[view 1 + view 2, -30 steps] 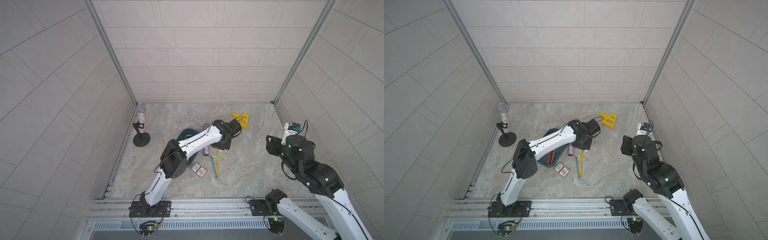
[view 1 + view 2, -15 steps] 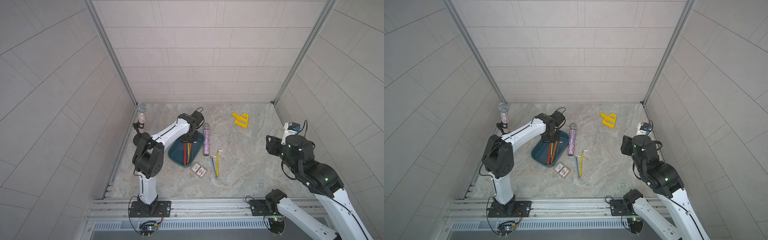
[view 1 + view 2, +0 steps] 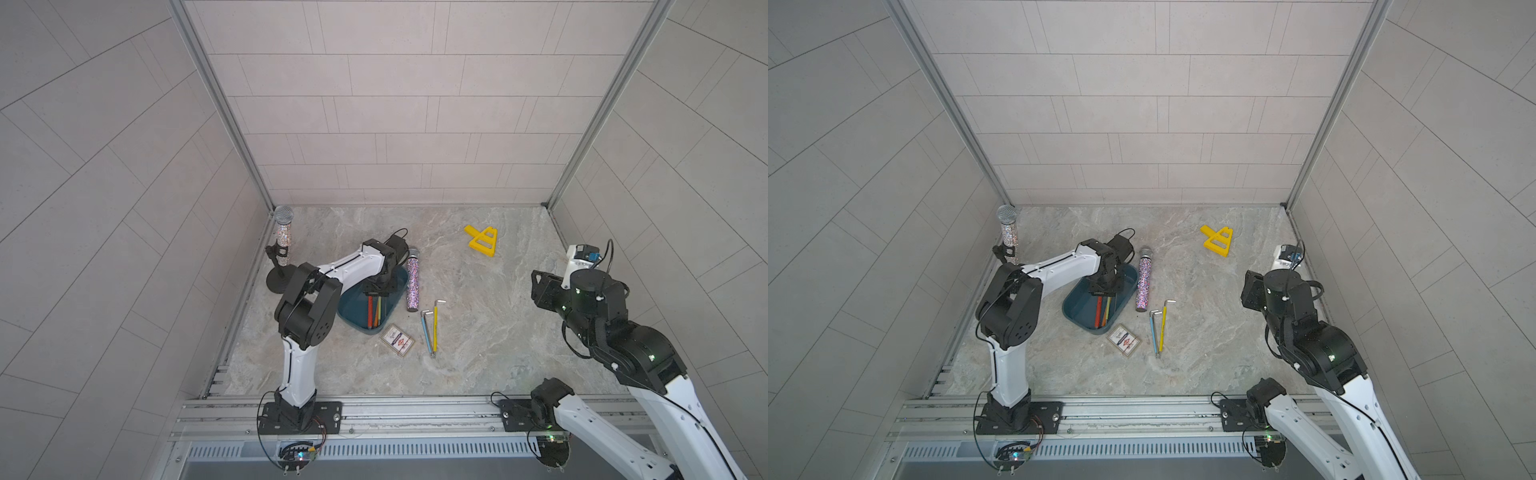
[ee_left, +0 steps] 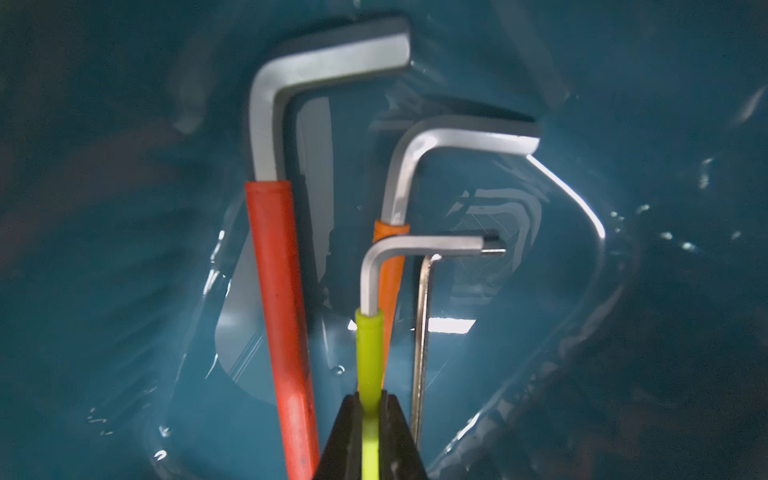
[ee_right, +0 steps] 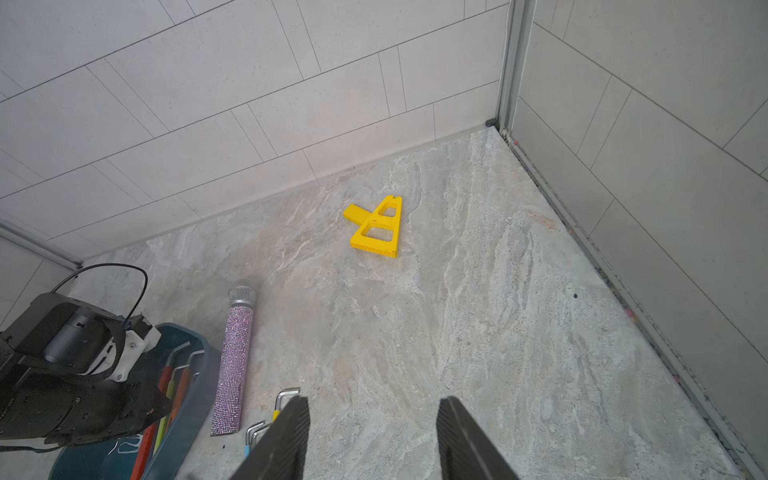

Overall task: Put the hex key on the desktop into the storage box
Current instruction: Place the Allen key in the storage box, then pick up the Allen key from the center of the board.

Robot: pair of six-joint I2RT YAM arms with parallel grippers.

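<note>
The left gripper (image 4: 369,405) is clamped on the lime-sleeved hex key (image 4: 370,345). The jaws pinch the sleeve from both sides, and the key's steel bend projects straight ahead of the fingertips. The key is inside the storage box (image 4: 124,249); contact with the box floor cannot be confirmed.

The left wrist view shows the contents of the box:
- a red-sleeved hex key (image 4: 278,291), the thickest
- an orange-sleeved hex key (image 4: 390,282), partly covered by the lime one
- a thin bare steel key (image 4: 422,332)

All the short arms point the same way.

Both top views show the wider layout. The left gripper (image 3: 376,293) hangs over the storage box (image 3: 353,316), which sits on the desktop (image 3: 498,332). A blue hex key (image 3: 424,332) and a yellow hex key (image 3: 435,328) lie side by side on the desktop at 4 o'clock from the box. A glittery microphone (image 3: 412,286) lies just beside the box at 3 o'clock. A card box (image 3: 397,340) sits at 5 o'clock.

The held key is L-shaped grey steel with a short arm, and a lime plastic sleeve covers its long arm.

In the right wrist view, the right gripper (image 5: 372,415) has its fingers apart, with nothing between them.
</note>
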